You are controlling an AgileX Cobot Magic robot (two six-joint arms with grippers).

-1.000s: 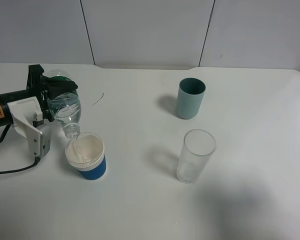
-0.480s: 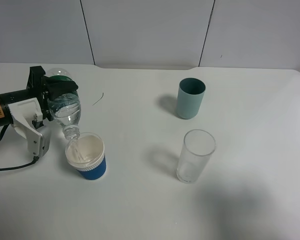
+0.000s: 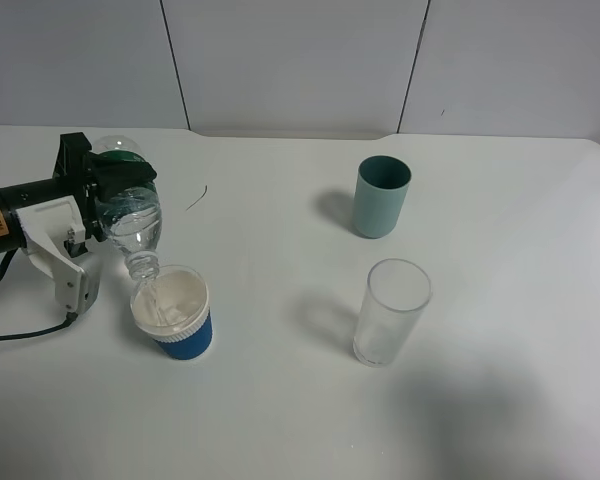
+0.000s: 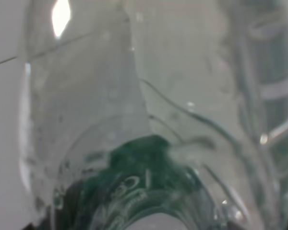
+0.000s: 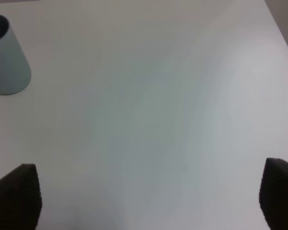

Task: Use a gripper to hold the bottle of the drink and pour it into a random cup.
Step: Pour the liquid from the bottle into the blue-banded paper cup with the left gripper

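Note:
At the left of the exterior high view my left gripper (image 3: 115,180) is shut on the bottle of the drink (image 3: 132,218). The clear bottle is tipped mouth-down over the blue cup (image 3: 173,313), and a thin stream of clear liquid runs from its mouth into the cup's white inside. In the left wrist view the bottle (image 4: 149,124) fills the picture, with its green label low in the frame. My right gripper (image 5: 151,196) hangs open over bare table, its two dark fingertips (image 5: 17,194) wide apart with nothing between them.
A teal plastic cup (image 3: 382,196) stands at the back centre-right, also seen as a teal cup (image 5: 6,55) in the right wrist view. A tall clear glass (image 3: 391,312) stands in front of it. Black cables (image 3: 20,338) trail from the left arm at the table's left edge.
The bottle has kept the same tilt, its mouth still over the cup. The stream keeps running into the cup. Nothing else moved.

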